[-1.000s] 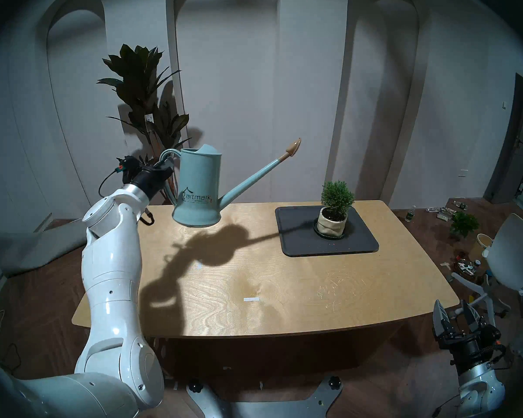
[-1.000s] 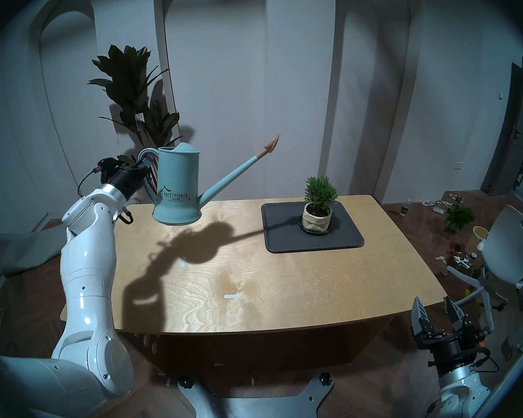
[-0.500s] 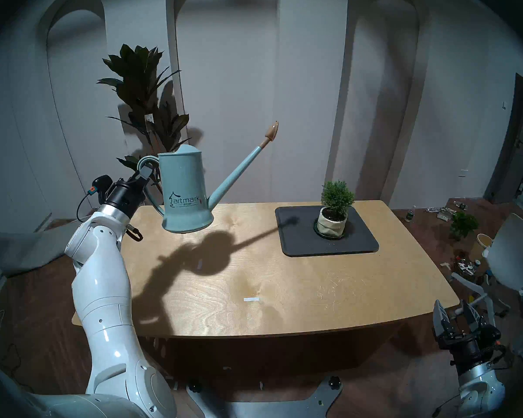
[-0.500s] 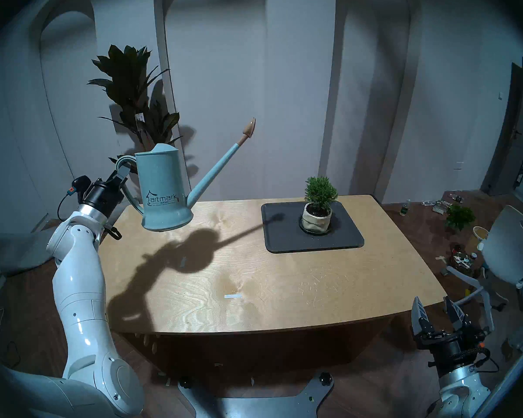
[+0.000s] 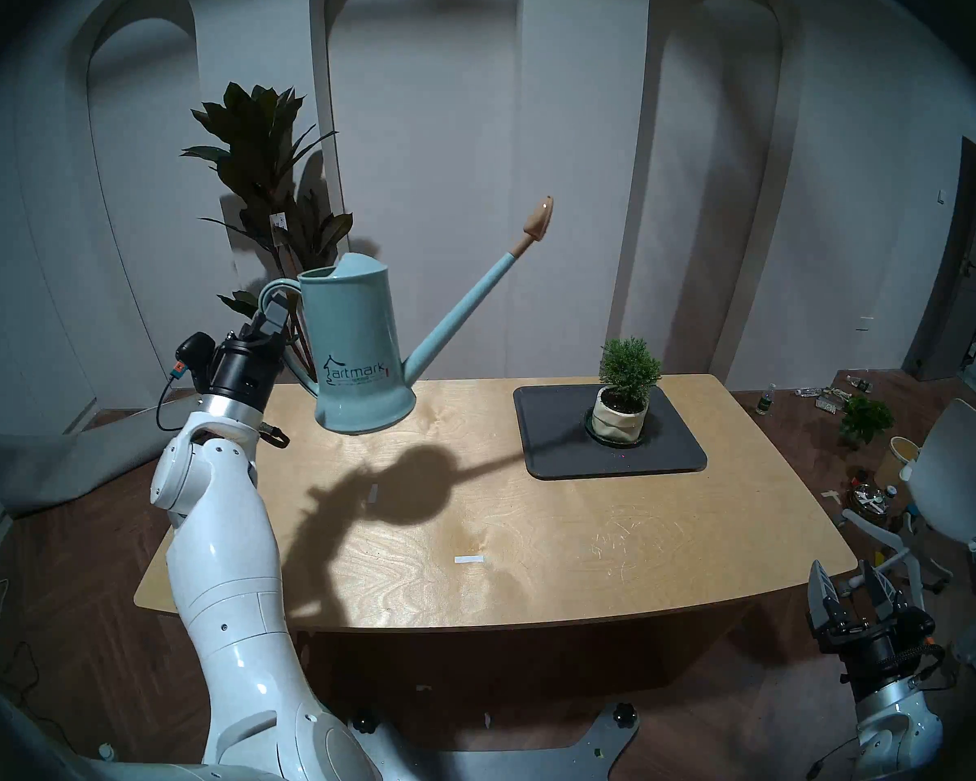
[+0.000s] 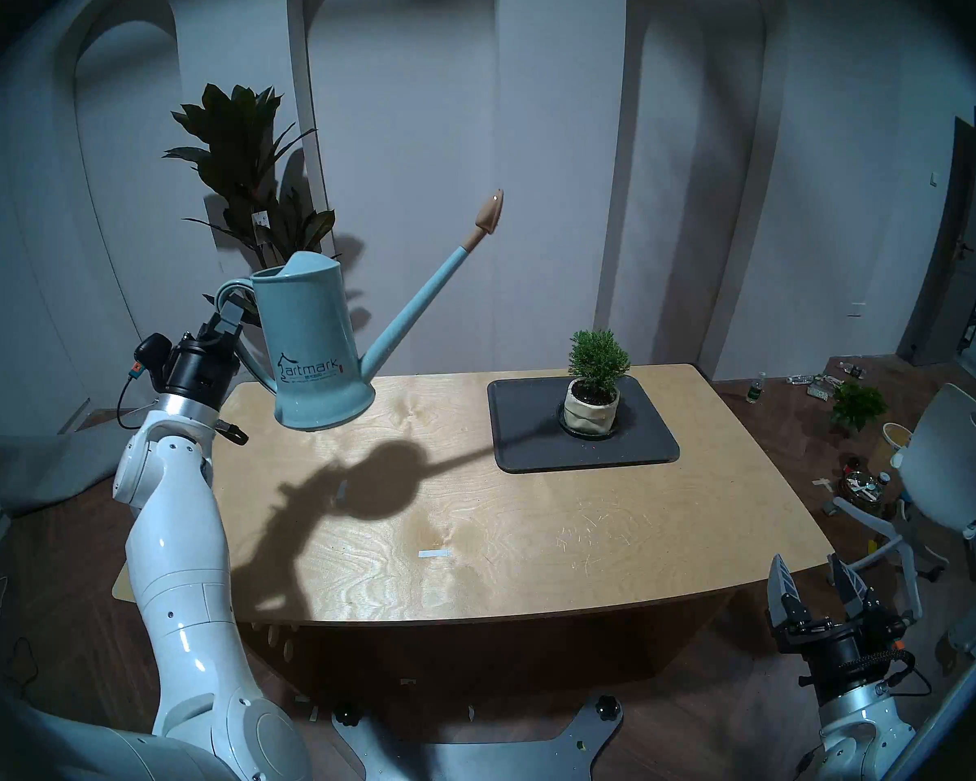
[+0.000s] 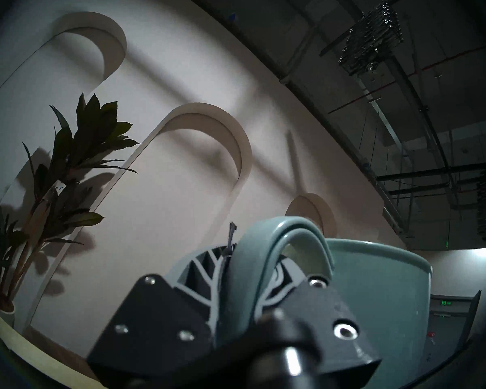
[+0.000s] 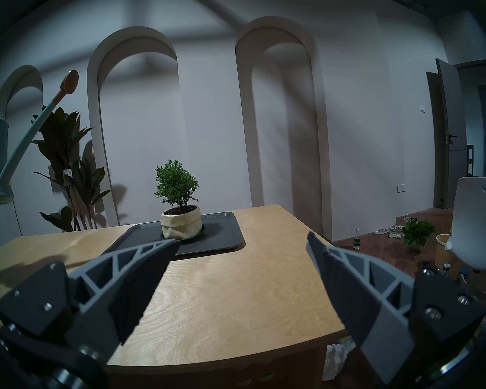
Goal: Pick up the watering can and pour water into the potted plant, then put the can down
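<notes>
While parked off the near right corner of the table (image 5: 531, 537), right gripper (image 5: 852, 585) idle with jaws spread wide and nothing between them, pointing across the wood toward the far side. Nearer the potted plant (image 5: 624, 394) than its partner, yet empty and, by the look of it, not cast for the pour.

Further in, past the near left corner, left gripper (image 5: 271, 318) raised above the far left part of the table, jaws clamped on the loop handle of the watering can (image 5: 356, 357); in the left wrist view, teal handle (image 7: 264, 267) pinched between the two ribbed fingers (image 7: 202, 270), can wall just beyond. Can held clear of the wood, close to upright, shadow thrown on the table beneath.

Key relation: long thin spout (image 5: 463, 312) running up and to the right from the can's base, tan rose tip (image 5: 537, 222) high in the air, aimed toward the far right corner but stopping short of the plant and well above it. No water seen leaving the tip.

Farthest back on the right side, small bushy shrub in its cream pot on a dark saucer, centred toward the rear of the black tray (image 5: 671, 458) near the far right edge. Likely next: lower the can upright onto the left part of the table, then let go of it.

Behind the far left corner, tall dark broad-leaved plant (image 5: 266, 160) against the arched wall.
</notes>
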